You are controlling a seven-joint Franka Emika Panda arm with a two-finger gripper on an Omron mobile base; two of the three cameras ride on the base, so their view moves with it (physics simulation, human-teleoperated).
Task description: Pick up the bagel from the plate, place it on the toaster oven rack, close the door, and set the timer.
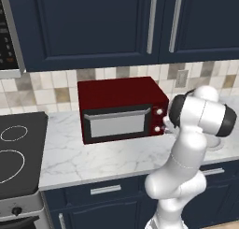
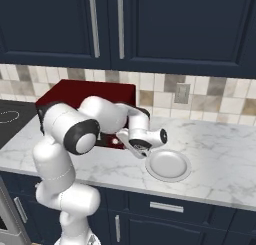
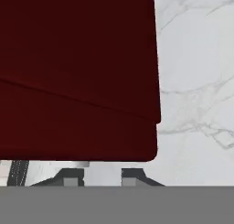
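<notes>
My fingers (image 3: 125,176) are drawn nearly shut, the two dark tips standing close with a narrow gap between them. A pale scrap shows in that gap, but I cannot tell what it is or whether I am pinching it. The hand view looks along the dark red right side of the toaster oven (image 1: 116,90), with its right edge and rounded corner just ahead of the tips and the marbled desk (image 2: 220,154) running off to the right of it. The right base view puts my hand against the oven's right front corner, low over the desk. The plate (image 2: 168,165) lies just beside my wrist on the side away from the oven, bare and flat on the desk. The left base view gives the oven's front, which the other two do not. There the door (image 1: 116,123) stands shut and upright, silver handle along its top edge, pale glass too blank to see behind. The two small knobs (image 1: 160,112) sit right of the door, next to where my forearm reaches in.
</notes>
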